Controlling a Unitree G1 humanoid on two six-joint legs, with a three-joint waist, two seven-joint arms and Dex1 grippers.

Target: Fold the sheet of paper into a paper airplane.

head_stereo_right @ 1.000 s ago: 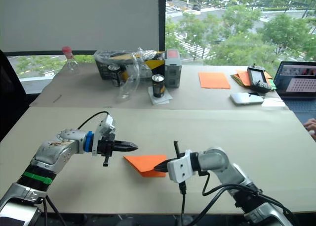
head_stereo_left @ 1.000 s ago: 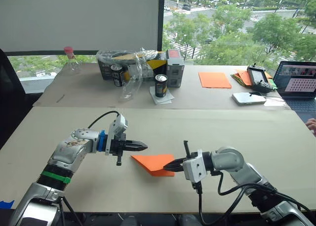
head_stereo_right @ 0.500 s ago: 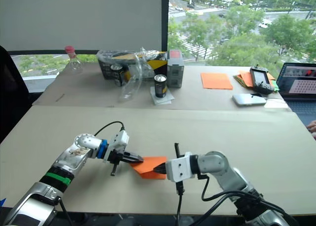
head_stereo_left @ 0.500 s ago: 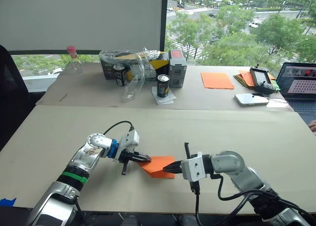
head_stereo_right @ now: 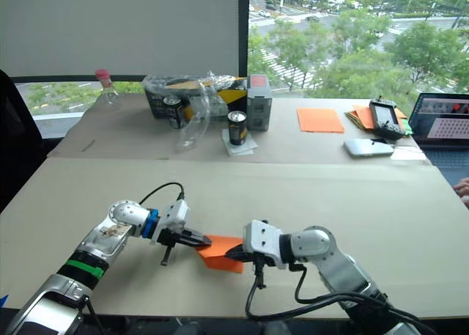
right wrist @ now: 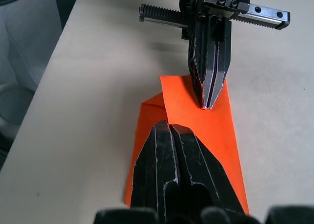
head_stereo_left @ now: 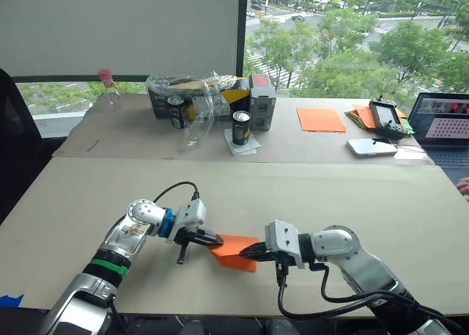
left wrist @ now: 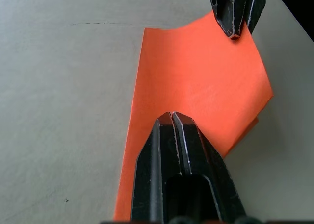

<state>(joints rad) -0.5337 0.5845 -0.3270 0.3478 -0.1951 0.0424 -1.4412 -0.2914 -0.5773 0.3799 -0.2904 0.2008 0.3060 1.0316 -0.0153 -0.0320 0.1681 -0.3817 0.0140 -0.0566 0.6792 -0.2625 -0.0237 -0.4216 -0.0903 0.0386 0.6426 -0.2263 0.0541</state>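
The sheet of paper (head_stereo_left: 236,251) is a small creased orange wedge lying on the near table, between my two grippers. My left gripper (head_stereo_left: 218,240) is shut, and its tips rest on the paper's left part (left wrist: 206,77). My right gripper (head_stereo_left: 245,253) is also shut and lies over the paper's right part (right wrist: 218,123), pointing at the left one. The two sets of tips are a short way apart above the paper. A raised flap of the paper curves up between them. I cannot tell whether either gripper pinches a layer.
The back table holds a smooth orange sheet (head_stereo_left: 320,119), a pile of papers (head_stereo_left: 359,115), a controller (head_stereo_left: 385,117), a phone (head_stereo_left: 372,146), a laptop (head_stereo_left: 442,120), cans (head_stereo_left: 240,127), a box (head_stereo_left: 261,100) and a bottle (head_stereo_left: 108,89). A person's hand (head_stereo_left: 463,185) shows at the right edge.
My left gripper moved down until its tips came onto the paper. My right gripper pushed left over the paper, which now looks narrower and more folded. The camera shifted slightly.
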